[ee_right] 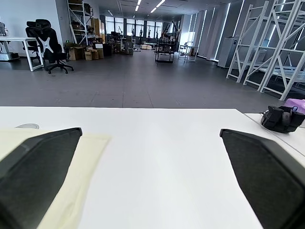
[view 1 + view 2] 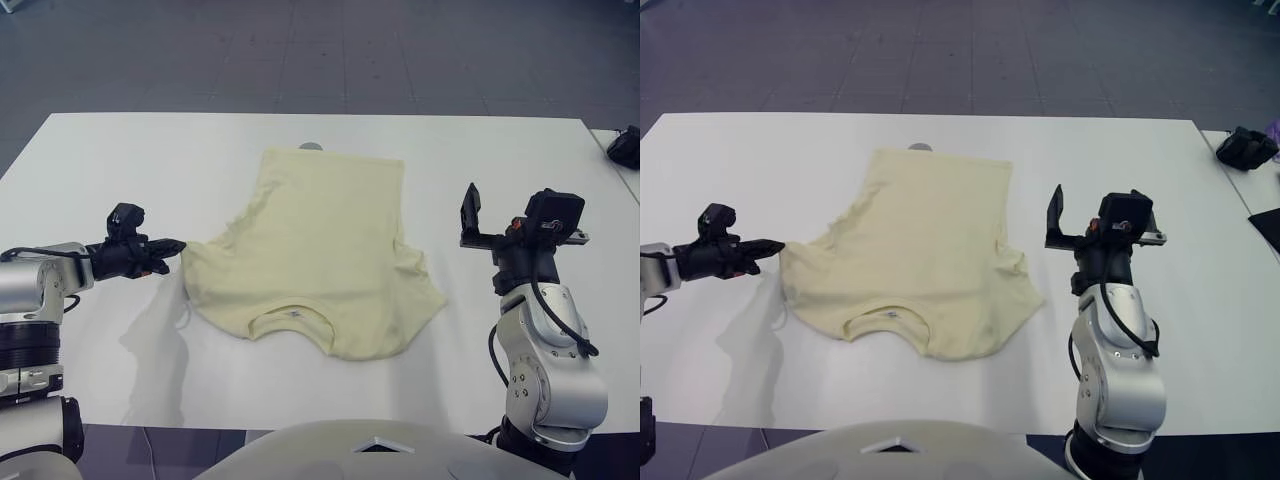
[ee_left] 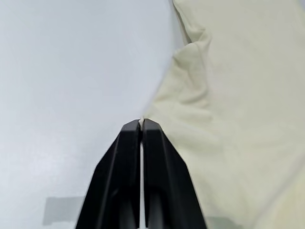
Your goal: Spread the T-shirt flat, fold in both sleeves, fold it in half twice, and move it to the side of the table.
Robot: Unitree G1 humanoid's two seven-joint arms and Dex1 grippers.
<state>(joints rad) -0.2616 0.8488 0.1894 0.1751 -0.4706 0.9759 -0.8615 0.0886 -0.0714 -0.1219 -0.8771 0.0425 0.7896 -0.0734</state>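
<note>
A pale yellow T-shirt (image 2: 320, 250) lies face up in the middle of the white table (image 2: 120, 160), collar toward me, hem at the far side, both sleeves bunched. My left gripper (image 2: 175, 245) sits low at the outer edge of the shirt's left sleeve (image 3: 190, 95). It is shut, with a sliver of the sleeve's edge pinched between the tips. My right gripper (image 1: 152, 181) hovers above the table to the right of the shirt's right sleeve (image 2: 425, 285). It is open with nothing between its fingers (image 2: 470, 208).
A small grey round object (image 2: 311, 146) peeks out behind the shirt's hem. A black object (image 2: 1245, 148) rests on a neighbouring table at the far right. Bare tabletop lies on both sides of the shirt and along the front edge.
</note>
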